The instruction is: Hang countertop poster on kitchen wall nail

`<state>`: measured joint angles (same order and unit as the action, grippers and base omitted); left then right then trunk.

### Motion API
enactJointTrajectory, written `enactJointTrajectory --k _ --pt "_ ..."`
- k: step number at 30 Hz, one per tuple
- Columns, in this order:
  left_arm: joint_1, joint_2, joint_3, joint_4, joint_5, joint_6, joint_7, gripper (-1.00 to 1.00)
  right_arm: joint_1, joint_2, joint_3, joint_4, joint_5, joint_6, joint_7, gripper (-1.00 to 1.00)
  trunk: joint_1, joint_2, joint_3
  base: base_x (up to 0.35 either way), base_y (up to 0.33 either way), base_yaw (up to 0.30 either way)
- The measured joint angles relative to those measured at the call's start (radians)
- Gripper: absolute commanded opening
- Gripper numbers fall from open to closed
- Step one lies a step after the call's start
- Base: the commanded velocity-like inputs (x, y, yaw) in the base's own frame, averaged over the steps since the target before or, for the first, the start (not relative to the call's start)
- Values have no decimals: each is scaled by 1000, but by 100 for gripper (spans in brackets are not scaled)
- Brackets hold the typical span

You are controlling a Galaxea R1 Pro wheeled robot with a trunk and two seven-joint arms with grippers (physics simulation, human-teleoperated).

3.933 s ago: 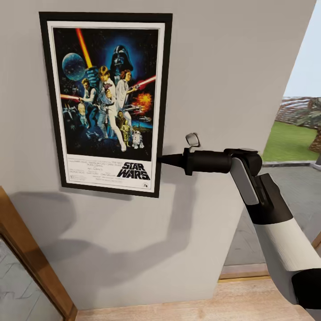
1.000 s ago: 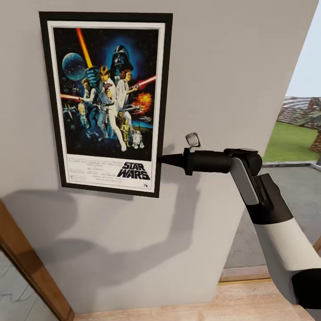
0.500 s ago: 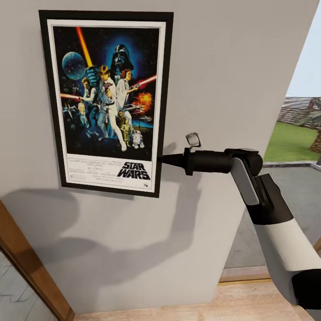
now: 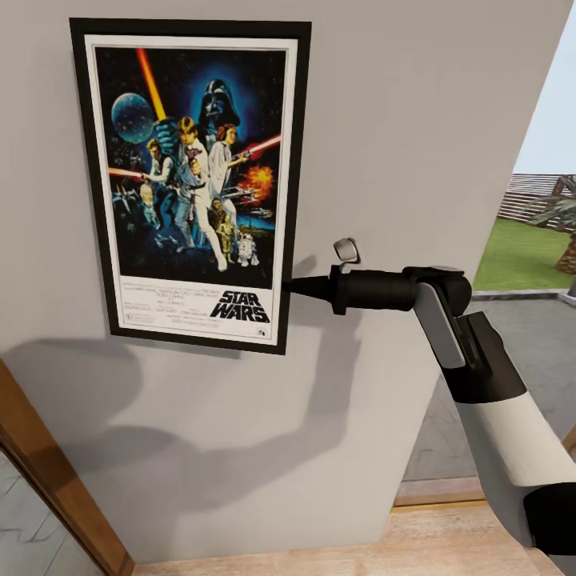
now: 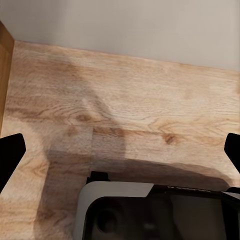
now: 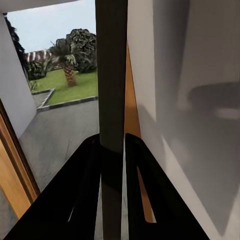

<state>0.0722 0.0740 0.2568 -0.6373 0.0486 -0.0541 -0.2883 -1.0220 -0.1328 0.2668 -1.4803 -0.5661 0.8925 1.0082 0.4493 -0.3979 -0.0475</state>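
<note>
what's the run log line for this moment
stage: hanging | poster: upright against wall | right gripper: shut on poster's right edge | left gripper: open, over wood floor

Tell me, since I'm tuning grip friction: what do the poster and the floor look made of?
The poster looks like printed paper in a smooth black frame, seemingly rigid: the right gripper pinches its thin edge. The floor looks like light matte wood, with grain and knots showing.
</note>
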Motion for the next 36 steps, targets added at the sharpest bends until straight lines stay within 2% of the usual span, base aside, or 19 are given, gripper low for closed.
enactJointTrajectory --k 4,10,11,12,13,14,15,16,19,20,21,24,26,36 --pt "0 3 0 3 0 0 0 100 0 0 0 0 0 0 0 -100 0 0 0 13 0 0" --pt "0 7 0 8 0 0 0 100 0 0 -1 0 -2 1 1 -100 0 0 0 227 0 0" --pt "0 7 0 9 0 0 0 100 -146 -94 97 -183 -169 -14 104 -100 0 0 0 176 0 0" --pt "0 7 0 9 0 0 0 100 -178 -10 76 -14 -16 -38 209 -100 0 1 0 141 0 0" --pt "0 7 0 9 0 0 0 100 -67 -18 108 -2 53 -130 240 -100 1 1 0 113 0 0" --pt "0 7 0 9 0 0 0 100 -2 -39 54 0 147 -198 329 100 0 0 0 72 0 0" --pt "0 7 0 9 0 0 0 100 0 -2 -1 0 8 -10 33 100 0 0 0 46 0 0" --pt "0 7 0 9 0 0 0 100 0 0 -3 0 0 0 0 100 0 0 0 37 0 0" --pt "0 8 0 9 0 0 0 100 0 0 -5 -1 -4 1 0 100 0 0 0 20 0 0" --pt "0 8 0 9 0 0 0 100 0 0 -7 -3 -23 19 2 100 0 0 0 10 0 0" --pt "0 8 0 9 0 0 0 100 0 0 -8 -4 -25 22 3 100 0 0 0 8 0 0" --pt "0 8 0 9 0 0 0 100 0 0 -13 -9 -22 19 1 100 0 0 0 -59 -47 0" --pt "0 8 -1 8 0 -1 0 100 0 0 -16 -15 -2 4 -2 100 0 0 0 -172 -148 0" --pt "0 8 0 8 1 0 0 100 0 -1 -18 -21 -2 5 0 100 0 0 0 -80 -70 0"
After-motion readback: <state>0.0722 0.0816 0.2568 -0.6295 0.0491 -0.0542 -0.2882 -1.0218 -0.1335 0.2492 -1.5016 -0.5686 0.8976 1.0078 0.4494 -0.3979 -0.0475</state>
